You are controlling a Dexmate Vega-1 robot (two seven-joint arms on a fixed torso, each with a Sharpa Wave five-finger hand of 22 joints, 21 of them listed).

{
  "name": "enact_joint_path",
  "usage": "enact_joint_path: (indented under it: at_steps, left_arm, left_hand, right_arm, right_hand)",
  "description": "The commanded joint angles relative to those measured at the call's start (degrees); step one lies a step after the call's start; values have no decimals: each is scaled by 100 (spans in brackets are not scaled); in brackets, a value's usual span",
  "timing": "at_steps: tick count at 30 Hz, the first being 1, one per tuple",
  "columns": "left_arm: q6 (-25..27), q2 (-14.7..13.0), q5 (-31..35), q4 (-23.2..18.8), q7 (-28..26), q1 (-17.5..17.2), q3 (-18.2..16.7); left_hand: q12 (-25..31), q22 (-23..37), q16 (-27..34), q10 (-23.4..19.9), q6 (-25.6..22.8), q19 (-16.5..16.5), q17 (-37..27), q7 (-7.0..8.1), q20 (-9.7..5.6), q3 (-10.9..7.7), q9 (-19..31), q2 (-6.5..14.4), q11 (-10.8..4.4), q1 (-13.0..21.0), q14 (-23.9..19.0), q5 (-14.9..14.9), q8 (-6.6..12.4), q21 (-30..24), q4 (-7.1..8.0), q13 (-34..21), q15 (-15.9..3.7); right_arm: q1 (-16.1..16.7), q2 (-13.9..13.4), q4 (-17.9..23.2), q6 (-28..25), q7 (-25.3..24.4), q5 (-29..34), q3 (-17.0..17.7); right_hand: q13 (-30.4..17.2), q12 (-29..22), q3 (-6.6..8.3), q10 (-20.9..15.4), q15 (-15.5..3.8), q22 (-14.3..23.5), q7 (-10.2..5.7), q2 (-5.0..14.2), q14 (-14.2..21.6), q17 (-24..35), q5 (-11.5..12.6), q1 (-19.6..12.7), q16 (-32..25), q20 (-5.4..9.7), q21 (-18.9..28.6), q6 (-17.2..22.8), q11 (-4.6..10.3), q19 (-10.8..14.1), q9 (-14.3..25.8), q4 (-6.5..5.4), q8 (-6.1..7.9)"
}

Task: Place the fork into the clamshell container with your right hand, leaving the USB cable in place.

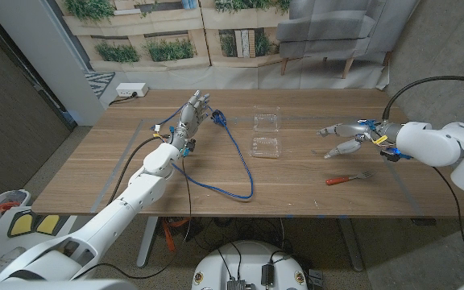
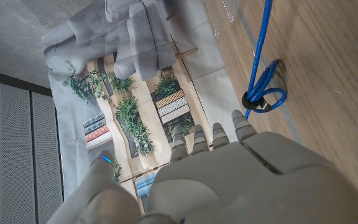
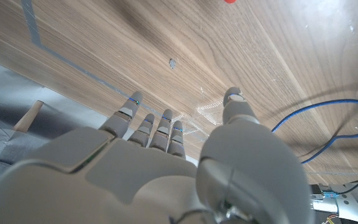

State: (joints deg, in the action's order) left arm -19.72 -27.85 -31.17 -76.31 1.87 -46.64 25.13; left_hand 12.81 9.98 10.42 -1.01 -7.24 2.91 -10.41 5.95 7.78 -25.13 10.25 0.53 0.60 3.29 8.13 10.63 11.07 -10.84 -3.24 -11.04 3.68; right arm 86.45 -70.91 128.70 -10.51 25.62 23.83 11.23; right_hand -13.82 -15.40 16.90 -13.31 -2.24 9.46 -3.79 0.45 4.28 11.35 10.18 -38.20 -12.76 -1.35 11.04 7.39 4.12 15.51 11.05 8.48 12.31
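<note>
Both hands empty, right hand [image 1: 346,137] above fork [image 1: 348,178]

Left arm reaches far forward from the bottom left corner, left hand [image 1: 193,112] out at the far side, fingers [image 2: 211,138] together and extended, holding nothing. Right arm comes in from the right edge, bent inward, right hand [image 1: 351,137] raised above the surface, fingers [image 3: 156,127] spread and pointing left, thumb apart, nothing held.
</note>
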Motion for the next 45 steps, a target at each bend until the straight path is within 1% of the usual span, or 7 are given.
enact_joint_path:
  at_steps: [1, 18, 21, 23, 41, 42, 45]
  left_arm:
    - [-88, 49, 20, 114, 67, 54, 36]
    - [-113, 52, 4, 231, 162, 121, 42]
    - [-92, 42, 5, 218, 173, 143, 43]
    - [-84, 44, 4, 209, 169, 156, 41]
    - [-122, 106, 60, 257, 135, 222, 72]
    - [-118, 108, 62, 252, 128, 217, 74]
    - [-116, 107, 83, 266, 137, 221, 92]
  left_hand:
    - [26, 17, 43, -61, -69, -3, -16, -13, -7, -4, 13, 27, -20, 14, -9, -1, 33, -32, -27, -23, -12]
    - [27, 17, 40, -81, -87, -2, -16, -64, -20, 0, 13, 31, 0, 10, -2, -2, 22, -32, -36, -24, -5]
    - [26, 17, 40, -80, -88, -1, -16, -65, -21, 1, 14, 31, 4, 9, -2, -2, 20, -32, -38, -24, -10]
    - [22, 17, 39, -71, -88, -3, -16, -65, -26, 1, 14, 32, 5, 8, -1, -2, 19, -33, -39, -24, -11]
    - [3, 17, 37, -36, -77, -1, -17, -81, -26, 3, 14, 39, 13, 5, 5, -2, 2, -32, -47, -25, -11]
    - [-6, 17, 37, -16, -53, -1, -17, -80, -26, 3, 14, 40, 0, 5, 6, -2, -9, -32, -48, -25, -12]
    - [-50, 17, 31, 96, 34, 1, -17, -64, -39, 4, 13, 45, -12, 4, 23, -2, -43, -32, -54, -25, -9]
  right_arm:
    - [382, 518, 11, 206, 1, 607, 280]
    - [448, 946, -28, 335, -32, 996, 341]
    - [486, 1000, 1, 334, -45, 1069, 364]
    - [510, 1042, 10, 337, -42, 1089, 380]
    - [644, 1213, 40, 429, 25, 1332, 437]
    - [656, 1227, 51, 425, 17, 1359, 439]
    - [690, 1266, 59, 435, 2, 1403, 451]
  right_hand:
    - [-15, -20, -28, -68, -571, 21, -19, -73, 103, 11, 28, -27, -53, 3, 18, 56, 49, 88, 12, 13, -1]
    - [-26, -71, -25, -166, -625, 23, -47, -95, 182, 18, 56, -108, -60, 35, 33, 122, 62, 177, 13, 44, 1]
    - [-43, -76, -32, -136, -627, 24, -1, -92, 233, 36, 70, -146, -62, -210, 49, -115, 55, 291, 15, 37, -106]
    - [-50, -72, -36, -109, -608, 25, 35, -86, 247, 44, 73, -151, -64, -238, 44, -198, 28, 302, 16, 30, -135]
    - [-74, -90, -48, -89, -598, 29, 17, -68, 310, 71, 75, -164, -79, -94, 15, -249, 51, 282, 20, 12, -135]
    - [-78, -98, -50, -96, -598, 29, -2, -65, 310, 76, 75, -166, -77, -115, -1, -260, 77, 248, 20, 9, -136]
    - [-96, -155, -61, -183, -617, 31, -122, -60, 301, 94, 74, -179, -65, -134, -16, -305, 295, 217, 21, 4, -140]
